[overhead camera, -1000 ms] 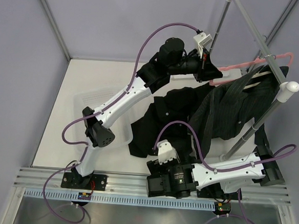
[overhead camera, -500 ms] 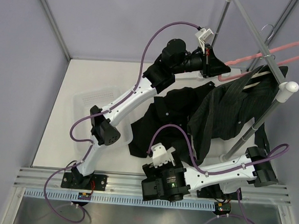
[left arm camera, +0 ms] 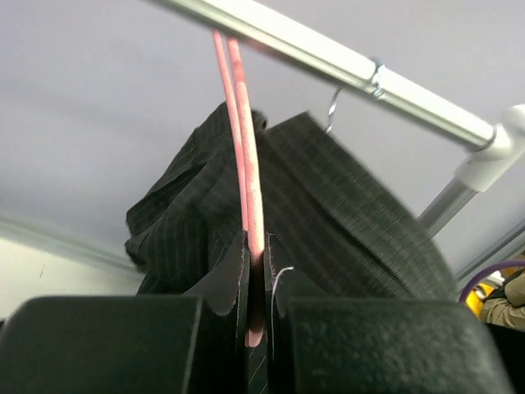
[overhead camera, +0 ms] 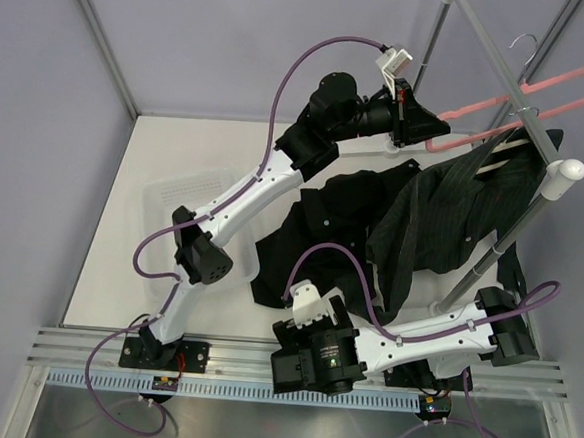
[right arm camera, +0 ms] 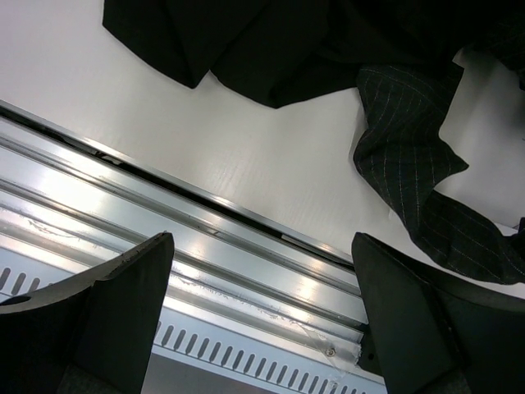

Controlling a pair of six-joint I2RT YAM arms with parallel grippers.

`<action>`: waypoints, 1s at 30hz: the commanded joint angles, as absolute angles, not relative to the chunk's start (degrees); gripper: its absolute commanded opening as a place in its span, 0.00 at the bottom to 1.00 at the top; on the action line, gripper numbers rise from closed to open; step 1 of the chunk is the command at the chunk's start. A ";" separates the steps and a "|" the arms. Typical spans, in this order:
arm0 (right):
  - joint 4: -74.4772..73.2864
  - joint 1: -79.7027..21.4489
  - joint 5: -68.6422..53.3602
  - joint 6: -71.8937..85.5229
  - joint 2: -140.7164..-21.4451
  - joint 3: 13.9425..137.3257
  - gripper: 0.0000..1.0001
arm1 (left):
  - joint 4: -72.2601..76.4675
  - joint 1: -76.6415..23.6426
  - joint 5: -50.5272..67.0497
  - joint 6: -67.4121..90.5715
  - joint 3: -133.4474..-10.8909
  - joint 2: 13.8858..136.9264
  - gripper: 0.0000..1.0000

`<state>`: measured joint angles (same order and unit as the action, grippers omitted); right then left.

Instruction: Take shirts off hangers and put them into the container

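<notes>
- The right claw (right arm camera: 262, 271) stands wide and empty; the black shirt (right arm camera: 246, 41) lies just beyond its fingers.
- The left claw (left arm camera: 256, 267) pinches the pink hanger (left arm camera: 246, 139), which looks slim and stiff.
- Beyond that claw hangs the pinstriped shirt (left arm camera: 344, 205), probably soft and limp; I would grip its collar.

lavender walls (overhead camera: 234, 45) stood behind and beside the white table (overhead camera: 176, 151), aluminium rail (overhead camera: 242, 356) ran along its near edge, grey rack pole (left arm camera: 295, 45) slanted above its right side
</notes>
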<state>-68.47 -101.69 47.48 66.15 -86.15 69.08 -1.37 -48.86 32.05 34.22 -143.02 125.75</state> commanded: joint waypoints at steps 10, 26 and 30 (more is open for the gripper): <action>-65.83 -102.39 51.24 66.80 -84.73 69.08 0.99 | -8.35 -47.37 29.00 24.52 -134.83 113.56 0.00; -67.68 -102.31 51.33 69.96 -83.23 67.59 0.99 | -8.35 -44.56 22.59 24.61 -119.10 104.69 0.60; -69.86 -102.48 52.73 74.34 -81.83 67.59 1.00 | -12.38 -44.03 20.40 21.90 -117.78 101.44 0.99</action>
